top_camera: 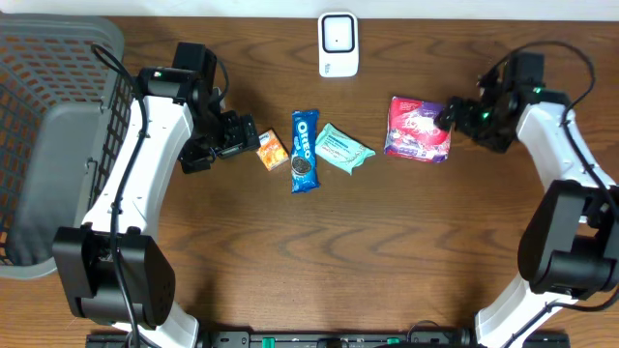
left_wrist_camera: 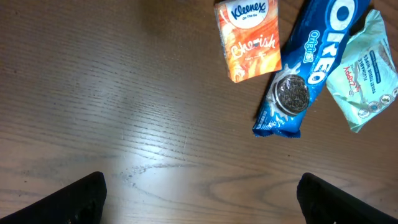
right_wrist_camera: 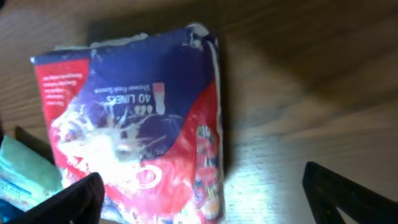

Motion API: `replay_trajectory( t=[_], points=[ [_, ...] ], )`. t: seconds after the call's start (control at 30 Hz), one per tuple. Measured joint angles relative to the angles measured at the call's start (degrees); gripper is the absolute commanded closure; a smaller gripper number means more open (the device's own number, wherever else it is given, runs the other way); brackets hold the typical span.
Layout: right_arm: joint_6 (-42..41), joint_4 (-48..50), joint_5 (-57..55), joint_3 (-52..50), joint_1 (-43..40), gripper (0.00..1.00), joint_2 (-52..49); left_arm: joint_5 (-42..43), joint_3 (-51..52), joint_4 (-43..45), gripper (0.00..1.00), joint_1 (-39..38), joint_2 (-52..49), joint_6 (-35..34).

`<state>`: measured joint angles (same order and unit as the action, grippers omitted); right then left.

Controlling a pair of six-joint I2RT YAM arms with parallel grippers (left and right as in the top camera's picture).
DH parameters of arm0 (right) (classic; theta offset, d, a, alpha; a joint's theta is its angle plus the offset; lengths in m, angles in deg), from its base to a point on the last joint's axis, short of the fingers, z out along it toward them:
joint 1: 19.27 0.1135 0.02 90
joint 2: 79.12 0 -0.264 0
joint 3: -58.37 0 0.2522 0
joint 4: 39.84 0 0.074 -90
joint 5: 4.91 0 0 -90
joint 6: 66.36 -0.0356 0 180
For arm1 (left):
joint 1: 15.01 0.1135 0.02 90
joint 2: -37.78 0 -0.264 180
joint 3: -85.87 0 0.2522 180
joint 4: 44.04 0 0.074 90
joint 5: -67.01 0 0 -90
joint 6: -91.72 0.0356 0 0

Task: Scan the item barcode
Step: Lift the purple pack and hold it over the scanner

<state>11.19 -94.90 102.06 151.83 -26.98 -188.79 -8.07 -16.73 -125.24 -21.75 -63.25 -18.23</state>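
Where the right gripper (right_wrist_camera: 200, 177) is concerned, we find its two fingers spread wide and gripping nothing. A red and purple packet (right_wrist_camera: 134, 130) lies flat on the table (right_wrist_camera: 323, 93) directly ahead of it. The packet's near end reaches in between the fingers. One finger (right_wrist_camera: 68, 199) overlaps the packet's near corner in the wrist view; we cannot tell whether it touches. The other finger (right_wrist_camera: 348, 193) stands well apart from the packet, over bare wood.

As for the left gripper (left_wrist_camera: 199, 183), its fingers are likewise spread wide and hold nothing, with bare table between them. Ahead of it, apart from both fingertips, lies an orange Kleenex pack (left_wrist_camera: 247, 38). Just beyond that, further from this hand, is a blue Oreo packet (left_wrist_camera: 305, 68), and a pale green packet (left_wrist_camera: 367, 68) lies against the Oreo packet's far side. All three lie flat between the two grippers, nearer the left one.

A white scanner (top_camera: 338, 43) stands at the far edge of the table, between the two hands and well apart from both.

Behind the left arm, away from the items, sits a grey plastic basket (top_camera: 39, 97). From overhead its interior shows only a grey surface.
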Motion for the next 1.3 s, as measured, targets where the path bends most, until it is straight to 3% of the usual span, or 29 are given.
replay_trajectory(
  t=[0.07,0.3,0.53,0.7,0.83,1.1,1.3],
  points=[
    [0.04,3.04,1.57,-2.40,0.00,0.14,-0.09,0.02,0.00,0.00,0.02,0.00,0.00,0.00],
    [0.31,10.08,6.40,-6.54,0.00,0.21,-0.11,0.00,0.00,-0.02,0.02,0.00,0.00,0.00],
    [-1.18,14.93,9.88,-8.98,0.00,0.34,-0.61,0.00,0.00,0.00,0.02,0.00,0.00,0.00],
    [-2.19,15.41,11.02,-9.05,0.00,0.66,-4.20,0.00,0.00,0.00,0.02,0.00,0.00,0.00],
    [-2.73,15.61,12.83,-9.01,-0.37,0.99,-5.29,0.00,0.00,0.00,0.02,0.00,0.00,0.00],
    [-6.23,15.74,17.44,-8.55,-0.31,0.99,-5.29,0.00,0.00,0.00,0.02,0.00,0.00,0.00],
    [-15.47,26.71,21.09,-5.16,2.99,0.99,-5.29,0.02,0.00,0.00,0.02,0.00,0.00,0.00]
  ],
)
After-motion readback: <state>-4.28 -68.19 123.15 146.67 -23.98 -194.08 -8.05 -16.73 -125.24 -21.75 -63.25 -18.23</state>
